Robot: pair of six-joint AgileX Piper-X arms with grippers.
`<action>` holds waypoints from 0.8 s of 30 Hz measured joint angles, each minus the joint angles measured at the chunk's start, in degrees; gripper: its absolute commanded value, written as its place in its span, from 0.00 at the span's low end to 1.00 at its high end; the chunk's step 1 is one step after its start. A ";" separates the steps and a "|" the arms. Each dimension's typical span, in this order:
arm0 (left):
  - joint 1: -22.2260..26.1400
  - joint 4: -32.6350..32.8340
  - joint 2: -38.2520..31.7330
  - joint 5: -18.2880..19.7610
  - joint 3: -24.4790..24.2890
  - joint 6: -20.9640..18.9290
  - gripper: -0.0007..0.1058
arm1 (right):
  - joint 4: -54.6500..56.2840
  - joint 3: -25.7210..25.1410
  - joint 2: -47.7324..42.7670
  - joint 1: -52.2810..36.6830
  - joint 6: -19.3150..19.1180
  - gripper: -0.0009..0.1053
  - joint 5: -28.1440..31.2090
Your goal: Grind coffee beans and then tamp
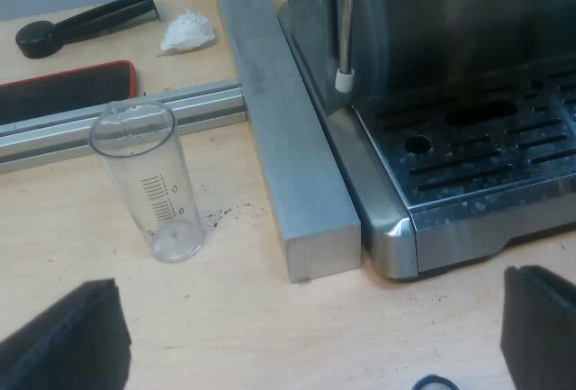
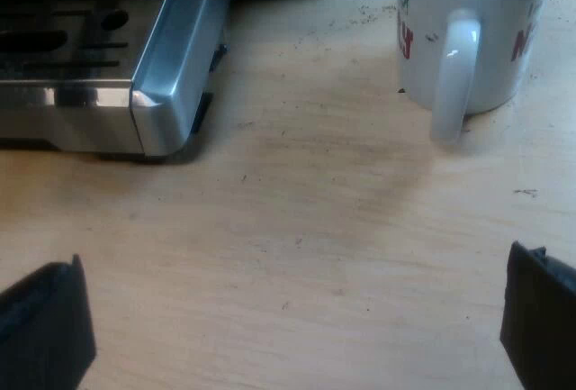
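— Left gripper (image 1: 301, 345)?
— Gapes wide, empty, near upright glass (image 1: 148, 183) and machine (image 1: 468, 138). Beyond, tamper (image 1: 81, 25) on its side.
— Right gripper (image 2: 292, 327)?
— Gapes too, empty, facing mug (image 2: 472, 30) and machine corner.

The espresso machine (image 1: 468, 156) is cut off above its drip tray, and the mug (image 2: 504, 12) loses the far part of its rim at the edge

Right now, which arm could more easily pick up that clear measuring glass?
Probably the left. The measuring glass stands upright on the table just ahead of the left gripper, which is open. The right gripper, also open, faces the mug and a corner of the espresso machine instead.
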 measured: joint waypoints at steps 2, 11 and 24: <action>0.00 0.00 0.00 0.00 0.00 0.00 0.80 | 0.00 0.00 0.00 0.00 -0.01 0.89 0.00; 0.00 0.73 0.00 2.25 -0.20 0.00 0.80 | 0.19 -0.16 0.00 0.97 1.96 0.88 0.00; -4.24 3.74 6.79 8.82 -7.75 0.00 0.80 | 6.14 -13.35 13.16 12.51 1.76 0.88 0.00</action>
